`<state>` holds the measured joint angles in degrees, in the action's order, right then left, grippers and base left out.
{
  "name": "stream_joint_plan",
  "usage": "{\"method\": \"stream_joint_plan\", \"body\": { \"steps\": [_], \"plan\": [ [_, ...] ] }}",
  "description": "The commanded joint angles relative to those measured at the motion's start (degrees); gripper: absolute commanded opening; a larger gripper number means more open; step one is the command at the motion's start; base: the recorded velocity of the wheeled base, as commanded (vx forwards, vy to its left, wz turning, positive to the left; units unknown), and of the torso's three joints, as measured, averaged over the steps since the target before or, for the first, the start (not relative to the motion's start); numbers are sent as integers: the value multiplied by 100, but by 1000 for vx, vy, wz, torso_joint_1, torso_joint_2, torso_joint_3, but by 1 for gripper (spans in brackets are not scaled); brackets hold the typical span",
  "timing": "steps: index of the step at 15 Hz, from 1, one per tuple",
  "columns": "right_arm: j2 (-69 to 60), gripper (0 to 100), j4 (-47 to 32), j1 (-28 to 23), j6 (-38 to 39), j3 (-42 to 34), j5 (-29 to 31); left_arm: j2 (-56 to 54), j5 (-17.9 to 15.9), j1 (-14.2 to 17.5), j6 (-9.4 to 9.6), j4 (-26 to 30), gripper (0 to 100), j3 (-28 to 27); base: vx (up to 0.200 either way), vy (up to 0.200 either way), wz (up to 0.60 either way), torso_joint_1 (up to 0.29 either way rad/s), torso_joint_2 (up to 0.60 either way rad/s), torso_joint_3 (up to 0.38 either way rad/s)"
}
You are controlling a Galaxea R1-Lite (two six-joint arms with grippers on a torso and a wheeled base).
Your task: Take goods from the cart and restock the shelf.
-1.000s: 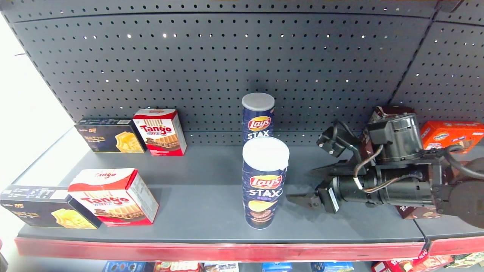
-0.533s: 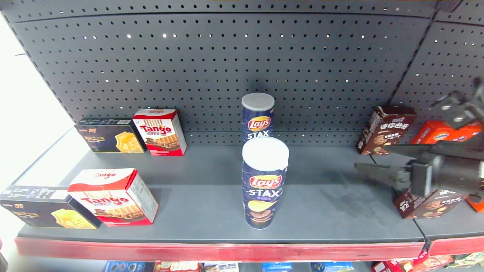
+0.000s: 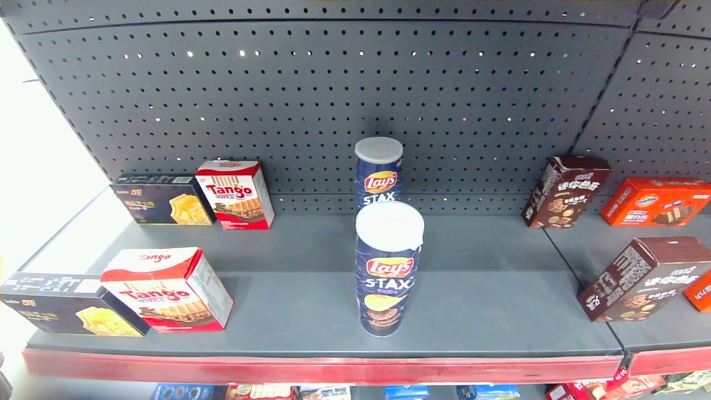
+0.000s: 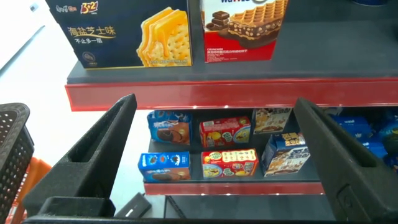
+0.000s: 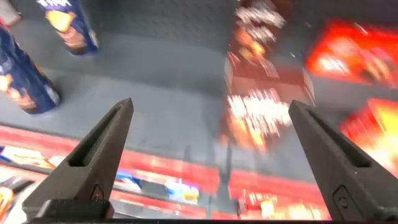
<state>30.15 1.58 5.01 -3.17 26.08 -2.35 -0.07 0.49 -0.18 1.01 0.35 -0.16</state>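
Right tool (image 5: 211, 104) is spread wide with nothing in it. It sits out in front of the shelf (image 3: 300, 300), facing a blurred near brown box (image 5: 267, 106) that lines up in the gap between its fingers, well apart from them. The two chip cans are off to the left of that box, nowhere near the tool. The front chip can (image 3: 389, 266) stands upright mid-shelf near the front edge, and the back chip can (image 3: 379, 169) is upright straight behind it against the pegboard (image 3: 333, 100).

Left tool (image 4: 214, 102) is also wide apart and empty. It's low down in front of the shelf's red front lip (image 4: 236, 93), below the near dark cracker box (image 4: 124, 31) and the near red wafer box (image 4: 242, 31) on the shelf's left end. Past its fingers there's a lower shelf (image 4: 236, 186) with small snack boxes, and a black mesh basket (image 4: 12, 155) beside it.

Further out on the shelf, another dark cracker box (image 3: 158, 199) and red wafer box (image 3: 236, 194) sit far left. A far brown box (image 3: 566, 191) leans at the back right, with an orange box (image 3: 655, 200) just right of it.
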Motion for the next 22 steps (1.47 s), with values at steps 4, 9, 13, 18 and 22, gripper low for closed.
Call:
{"method": "stream_joint_plan", "body": {
  "steps": [4,9,13,18,22],
  "plan": [
    [-2971,100,-484,-492,484,-1860,1053,7,4,1,4,-9,100,7,0,0,0,0,0,0],
    [-3006,100,140,-510,422,-2599,1158,7,-14,1,22,-9,100,7,0,0,0,0,0,0],
    [-3006,100,-202,-510,247,-2590,306,7,-40,-8,57,-9,100,7,0,0,0,0,0,0],
    [-3006,100,-167,-510,317,-2599,306,7,-216,1,127,-9,100,7,0,0,0,0,0,0],
    [-2997,100,-176,-510,317,-2590,297,7,-189,1,13,-9,100,7,0,0,0,0,0,0]
  ]
}}
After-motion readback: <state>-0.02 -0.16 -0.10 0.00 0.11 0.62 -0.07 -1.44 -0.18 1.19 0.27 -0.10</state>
